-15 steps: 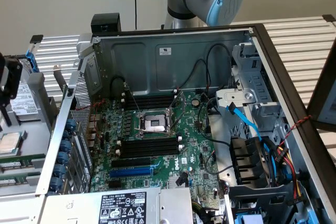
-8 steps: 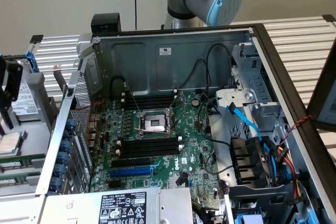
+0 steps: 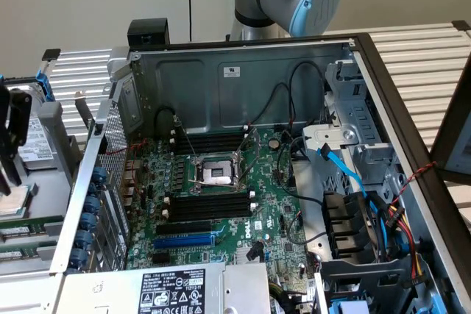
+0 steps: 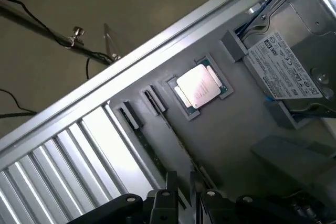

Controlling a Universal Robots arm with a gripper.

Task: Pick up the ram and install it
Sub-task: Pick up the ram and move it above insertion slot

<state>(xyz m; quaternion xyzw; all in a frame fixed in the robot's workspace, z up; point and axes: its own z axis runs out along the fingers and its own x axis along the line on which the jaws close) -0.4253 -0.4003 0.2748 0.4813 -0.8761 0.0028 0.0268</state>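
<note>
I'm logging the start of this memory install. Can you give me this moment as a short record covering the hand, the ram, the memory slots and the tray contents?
hand: open, over the grey tray, holding nothing
ram: lying in its tray groove, close by the hand, not lifted
memory slots: black, on the motherboard, look empty
tray also holds: processor, hard drive
</note>
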